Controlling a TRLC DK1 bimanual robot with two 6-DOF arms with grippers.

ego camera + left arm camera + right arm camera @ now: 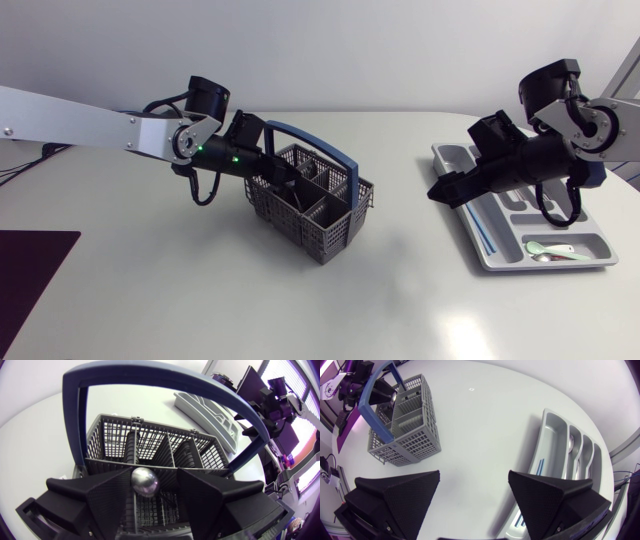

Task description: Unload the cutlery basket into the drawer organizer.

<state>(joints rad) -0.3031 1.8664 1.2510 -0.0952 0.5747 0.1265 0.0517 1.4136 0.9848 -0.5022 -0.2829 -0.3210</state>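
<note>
In the head view the grey cutlery basket (320,215) with its blue handle (315,140) stands on the white table (200,290), a little to the 9 o'clock side of the centre. The left arm (80,125) comes in from 9 o'clock, and the left end effector (275,175) sits at the basket's 10 o'clock corner with its tips down inside the rim. The grey drawer organizer (500,262) lies at the table's 3 o'clock side. The right arm (575,125) reaches over it, and the right end effector (440,193) hangs at the organizer's 9 o'clock edge, pointing toward 9 o'clock. A thin blue piece (484,235) lies in the organizer's long compartment, and a pale green spoon (545,246) lies in the cross compartment at its 5 o'clock end.

In the left wrist view the end effector's two fingers (107,497) stand apart inside the basket. A round shiny metal piece (144,481) sits between them, close against one finger with a gap to the other, so it is not gripped. The basket's compartments lie ahead at 12 o'clock, under the arching handle.

In the right wrist view the end effector (474,477) is spread wide above bare table and holds nothing. The basket (405,420) is well ahead at its 10 o'clock, and the organizer (555,435) is just beside it at 2 o'clock.
</note>
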